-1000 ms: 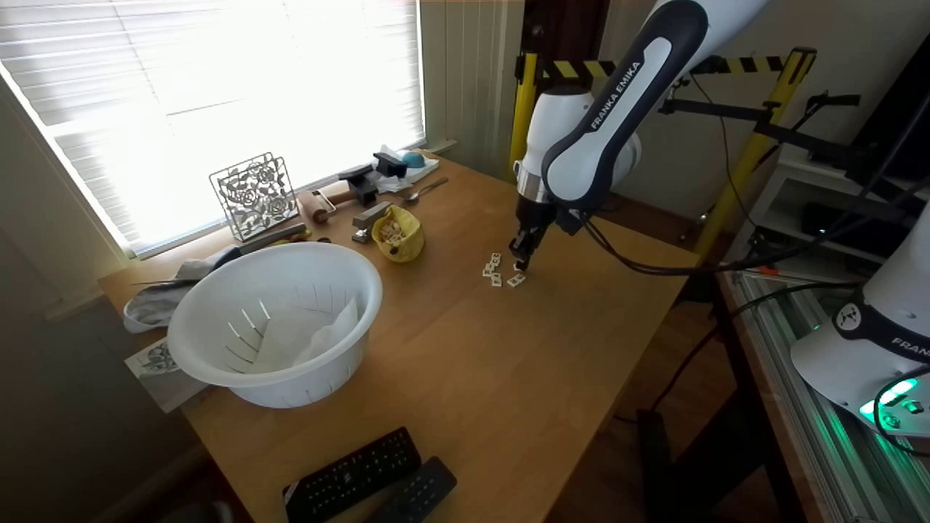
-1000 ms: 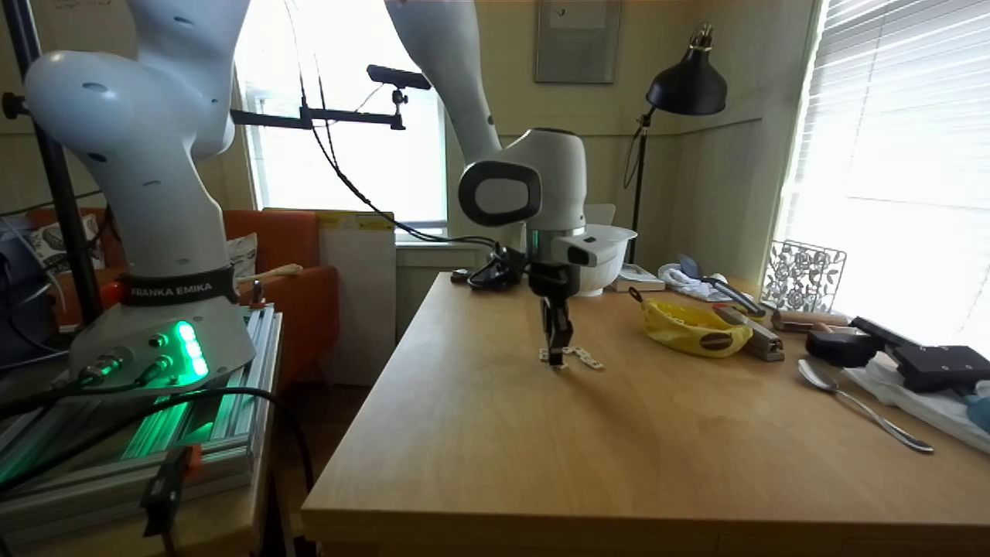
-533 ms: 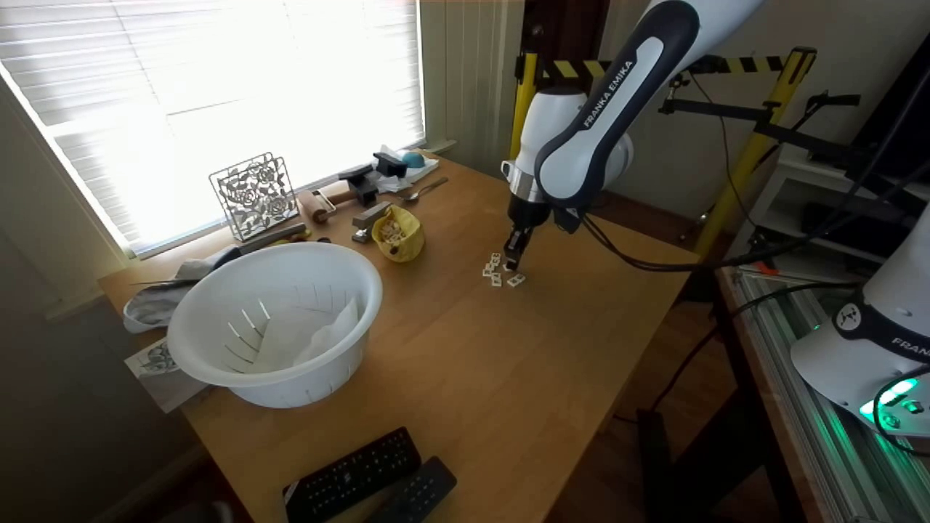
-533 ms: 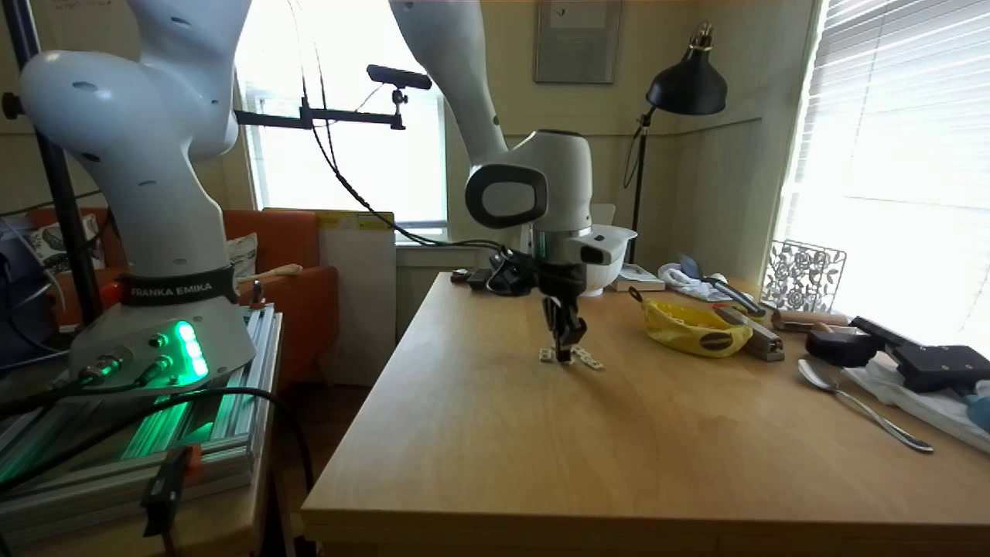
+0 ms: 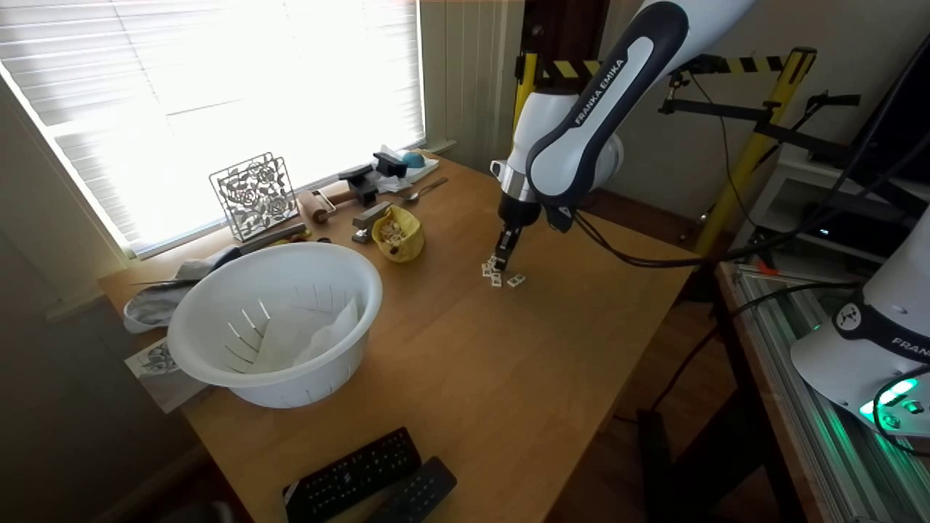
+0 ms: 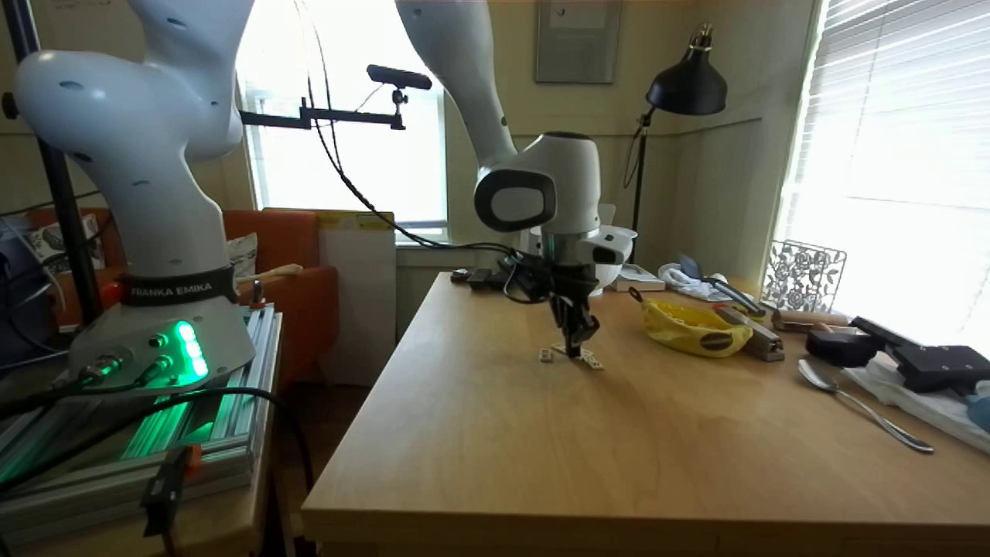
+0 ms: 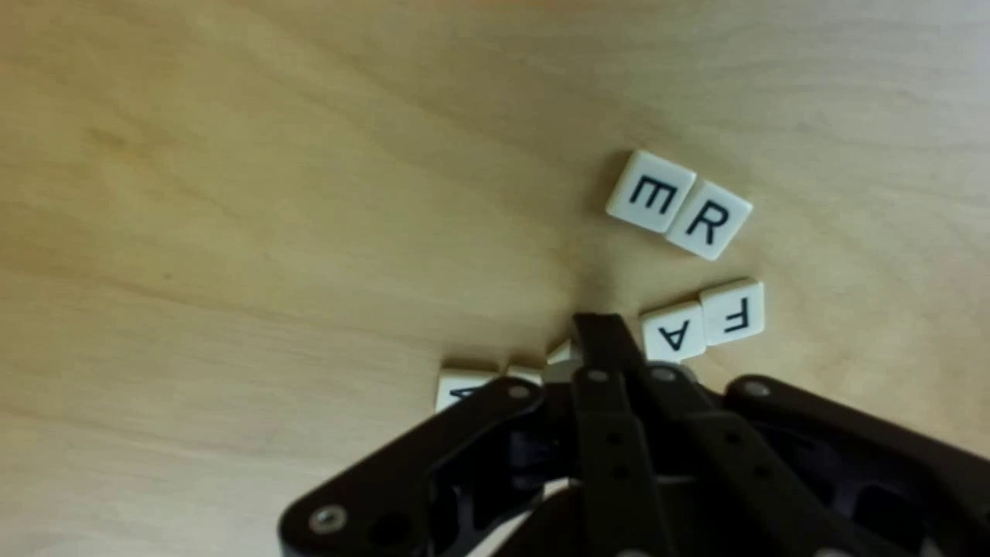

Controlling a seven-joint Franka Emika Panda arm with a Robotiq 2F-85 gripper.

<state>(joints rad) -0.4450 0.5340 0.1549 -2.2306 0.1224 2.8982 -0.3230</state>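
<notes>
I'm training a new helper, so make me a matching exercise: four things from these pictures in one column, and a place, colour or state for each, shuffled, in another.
Column one:
1) gripper
2) R tile
3) yellow pouch
4) large bowl

Column two:
A) white, slits in its side
B) shut, pointing down
C) holds small pale pieces
D) right beside the E tile

Pairs: 1-B, 2-D, 3-C, 4-A

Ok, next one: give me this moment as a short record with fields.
Fingers: shut, pointing down among the letter tiles, none seen between them
Touching a tile: cannot tell
Readable letters: E beside R, A beside F; the rest partly hidden
Yellow pouch: open, pale pieces inside
White bowl: upright, slotted sides
Black remotes: two, lying close together
</notes>
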